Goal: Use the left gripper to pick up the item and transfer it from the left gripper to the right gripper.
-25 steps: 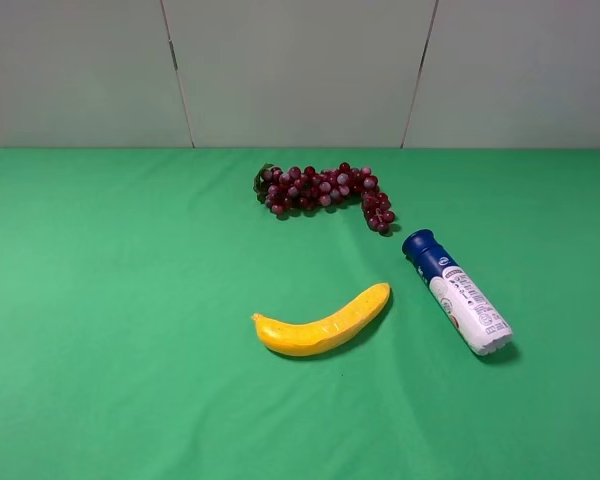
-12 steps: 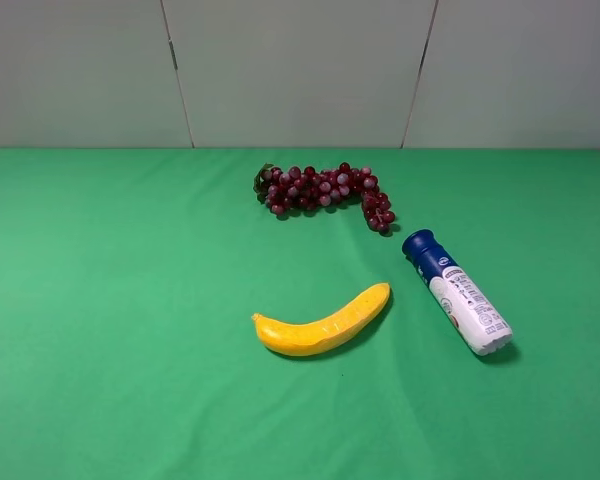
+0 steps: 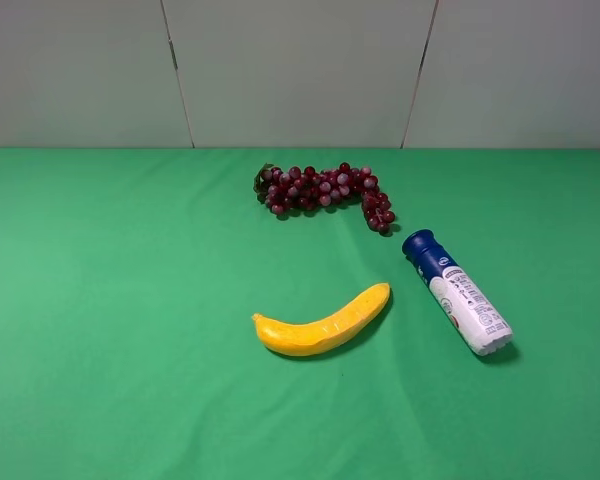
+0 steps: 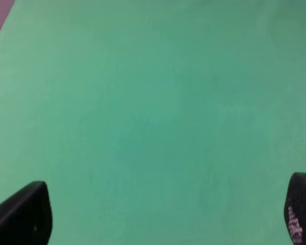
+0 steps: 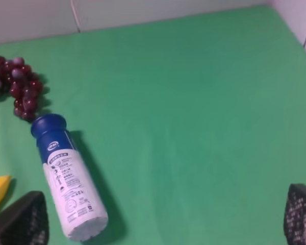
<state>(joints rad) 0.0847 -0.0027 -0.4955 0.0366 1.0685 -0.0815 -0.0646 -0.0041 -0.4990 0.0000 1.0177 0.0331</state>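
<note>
The bottle [image 3: 456, 291], with a dark blue cap and a white printed body, lies on its side on the green cloth right of centre, cap pointing toward the back. It also shows in the right wrist view [image 5: 67, 180]. Neither arm shows in the exterior view. In the left wrist view my left gripper [image 4: 166, 217] is open over bare green cloth, with only its two black fingertips [image 4: 23, 217] showing. In the right wrist view my right gripper [image 5: 163, 219] is open, its fingertips [image 5: 20, 222] wide apart, and the bottle lies ahead near one of them.
A yellow banana [image 3: 323, 322] lies left of the bottle. A dark red grape bunch [image 3: 325, 190] lies behind them. The green cloth [image 3: 110, 300] ends at a grey panelled wall [image 3: 300, 70] at the back.
</note>
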